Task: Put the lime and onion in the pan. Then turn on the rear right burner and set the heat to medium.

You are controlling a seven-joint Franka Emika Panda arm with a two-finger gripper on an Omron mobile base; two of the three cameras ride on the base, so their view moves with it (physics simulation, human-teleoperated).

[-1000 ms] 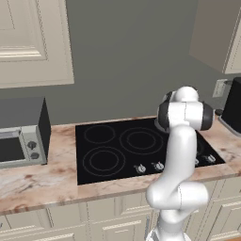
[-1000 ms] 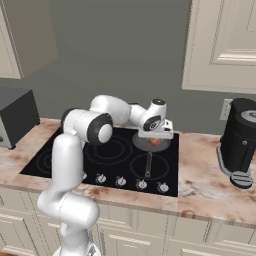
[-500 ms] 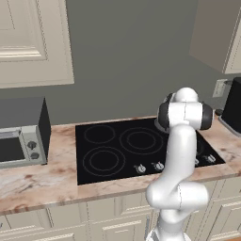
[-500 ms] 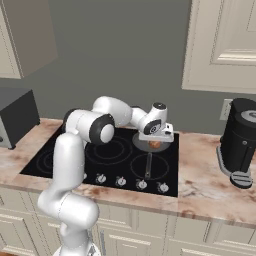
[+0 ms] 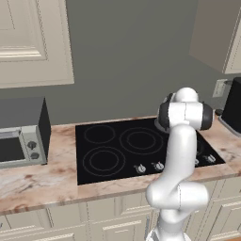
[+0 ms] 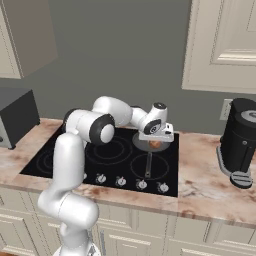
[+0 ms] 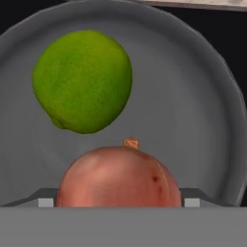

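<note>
The marbled counter (image 6: 205, 172) carries a black cooktop (image 6: 65, 160) with a row of knobs (image 6: 120, 181) along its front edge; a toaster oven (image 5: 21, 134) stands at the left end and a dark coffee machine (image 6: 241, 142) at the right. The white arm (image 6: 75, 165) reaches across the cooktop to the rear right burner, where the grey pan (image 7: 193, 96) sits, its long handle (image 6: 148, 165) pointing toward the knobs.

In the hand view the lime (image 7: 82, 81) lies on the pan floor, up and to the left. The onion (image 7: 119, 178) sits right at the tool (image 6: 156, 141) — between its two finger tips, close under the camera, with its small stem toward the lime. The jaws stand wide, about the onion's width; I cannot tell whether they press it or merely flank it. Lime and onion lie near each other — not touching.
</note>
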